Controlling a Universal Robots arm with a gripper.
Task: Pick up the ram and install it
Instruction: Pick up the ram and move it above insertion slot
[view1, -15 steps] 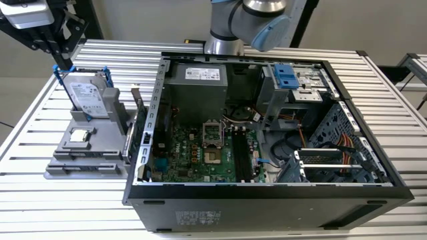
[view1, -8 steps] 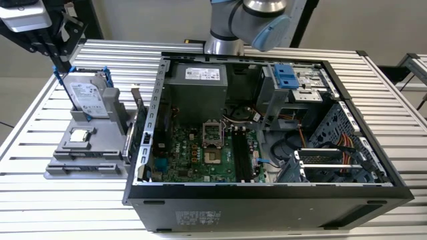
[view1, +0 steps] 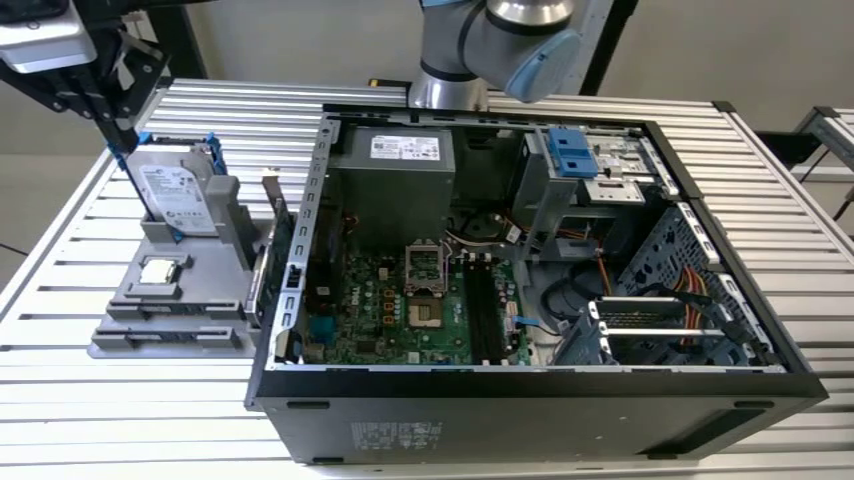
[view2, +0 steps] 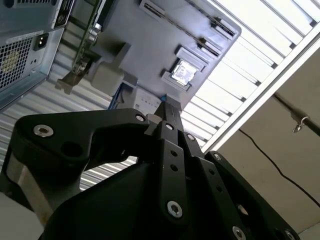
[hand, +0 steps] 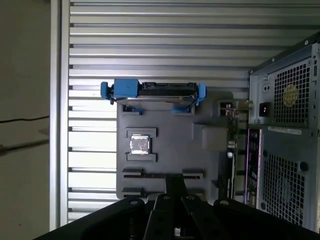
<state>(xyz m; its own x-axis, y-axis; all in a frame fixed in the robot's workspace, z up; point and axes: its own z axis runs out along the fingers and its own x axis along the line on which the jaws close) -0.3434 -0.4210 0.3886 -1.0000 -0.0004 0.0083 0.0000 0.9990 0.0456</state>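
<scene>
Black jaws of mine pressed together, high above grey fixture (view1: 160, 347) | ram: I cannot tell where, too slim to pick out among fixture's long slots (hand: 132, 174) or black slots (view1: 475, 310) on motherboard (view1: 380, 300) | latter lie close together, near exterior view's middle.

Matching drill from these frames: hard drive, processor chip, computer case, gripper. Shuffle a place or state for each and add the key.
1. hard drive
2. processor chip
3. computer case
4. gripper

A. side open, motherboard exposed
B. lying flat in a recess of the grey holder
C. above the grey holder, at the exterior view's upper left
D. blue-framed, standing on edge on the grey holder

Pairs: 1-D, 2-B, 3-A, 4-C
</scene>
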